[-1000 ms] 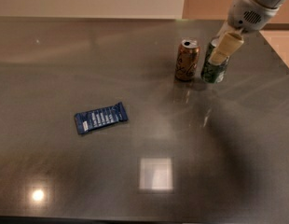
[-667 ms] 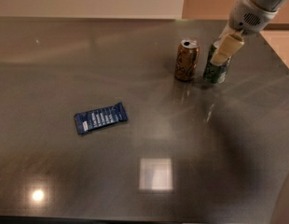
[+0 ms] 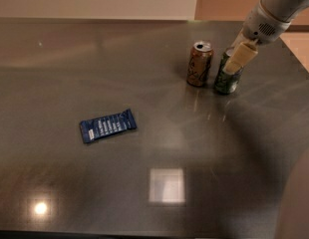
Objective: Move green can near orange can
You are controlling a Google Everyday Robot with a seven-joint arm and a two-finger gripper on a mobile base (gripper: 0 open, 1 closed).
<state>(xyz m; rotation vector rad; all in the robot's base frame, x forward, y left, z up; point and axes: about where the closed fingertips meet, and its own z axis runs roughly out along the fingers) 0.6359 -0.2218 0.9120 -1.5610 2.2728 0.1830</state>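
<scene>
gripper (image 3: 238, 59) over green can (image 3: 225, 82) (seemingly touching), upright

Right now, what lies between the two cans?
In the camera view, only bare table lies between the orange can and the green can; the gripper is at the green can's top.

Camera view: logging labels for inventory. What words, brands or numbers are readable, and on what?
On the orange can: dark lettering, illegible.
On the green can: pale markings, illegible.
On the blue wrapper: pale print, illegible.
The claw, at the green can's top: no text visible.
</scene>
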